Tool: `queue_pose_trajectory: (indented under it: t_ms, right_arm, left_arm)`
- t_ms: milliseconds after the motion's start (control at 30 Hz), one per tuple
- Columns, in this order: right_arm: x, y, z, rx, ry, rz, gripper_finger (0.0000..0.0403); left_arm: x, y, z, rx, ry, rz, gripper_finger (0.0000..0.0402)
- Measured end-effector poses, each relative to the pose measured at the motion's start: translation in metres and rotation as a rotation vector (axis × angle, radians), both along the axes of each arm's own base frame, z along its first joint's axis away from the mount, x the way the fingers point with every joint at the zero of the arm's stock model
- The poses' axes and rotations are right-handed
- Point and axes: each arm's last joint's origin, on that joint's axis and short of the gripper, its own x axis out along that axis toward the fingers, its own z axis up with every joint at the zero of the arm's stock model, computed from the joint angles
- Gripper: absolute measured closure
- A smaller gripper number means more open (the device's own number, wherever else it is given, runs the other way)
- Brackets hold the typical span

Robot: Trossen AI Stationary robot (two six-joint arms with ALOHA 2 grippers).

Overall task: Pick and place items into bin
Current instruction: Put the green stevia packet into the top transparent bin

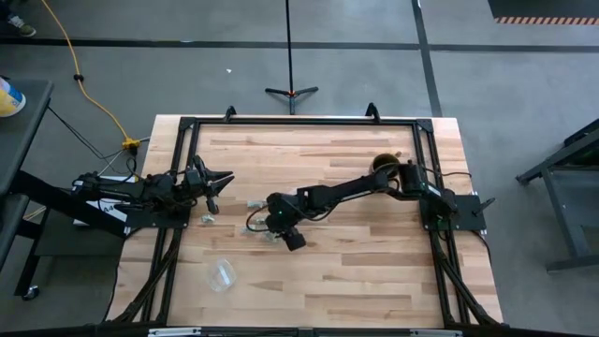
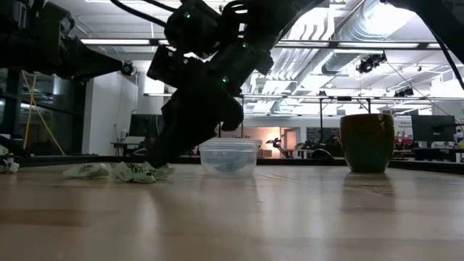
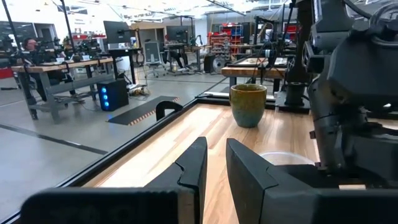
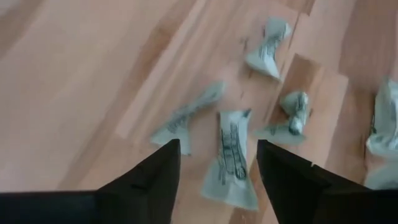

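The wooden table (image 1: 374, 271) is spanned by two dark arms. The right arm is stretched from its base toward the table's middle, and the right gripper (image 4: 217, 163) is held low over a scatter of pale green-grey wrapped pieces (image 4: 231, 158), its fingers (image 4: 152, 174) spread wide with one piece lying between them on the wood, apparently not yet touched. Other pieces are seen just beside it, near one another but apart. The left arm is parked at the table's left edge; the left gripper (image 3: 214, 165) is raised above the wood with only a narrow gap between its fingers, and nothing is held. A brown-green mug (image 1: 385, 164) stands upright near the right arm's base. A clear plastic tub (image 2: 229, 156) is seen in the low view behind the right gripper, with something pale inside that cannot be made out. The tub lies near the front left of the table.
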Motion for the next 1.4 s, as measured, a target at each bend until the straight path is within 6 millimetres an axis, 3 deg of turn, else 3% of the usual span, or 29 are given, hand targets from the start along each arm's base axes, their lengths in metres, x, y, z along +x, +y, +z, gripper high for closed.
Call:
queue_pose_trajectory:
  t_ms: [333, 700, 867, 1133, 1400]
  right_arm:
    - [-0.002, -0.003, -0.01, -0.06, 0.048, -0.039, 0.0243]
    - [-0.003, -0.004, -0.005, -0.077, 0.048, -0.047, 0.035]
    - [-0.007, -0.006, 0.02, -0.073, 0.005, -0.053, 0.0397]
    - [-0.023, -0.008, 0.072, -0.126, -0.037, -0.065, 0.0391]
    - [-0.051, -0.022, 0.077, -0.257, 0.199, -0.16, 0.0392]
  left_arm:
    - [0.0, 0.0, 0.0, 0.0, 0.0, 0.0, 0.0305]
    - [0.0, 0.0, 0.0, 0.0, 0.0, 0.0, 0.0305]
    - [0.0, 0.0, 0.0, 0.0, 0.0, -0.001, 0.0305]
    - [0.0, 0.0, 0.0, 0.0, -0.001, 0.0, 0.0305]
    - [0.0, 0.0, 0.0, 0.0, -0.001, -0.001, 0.0305]
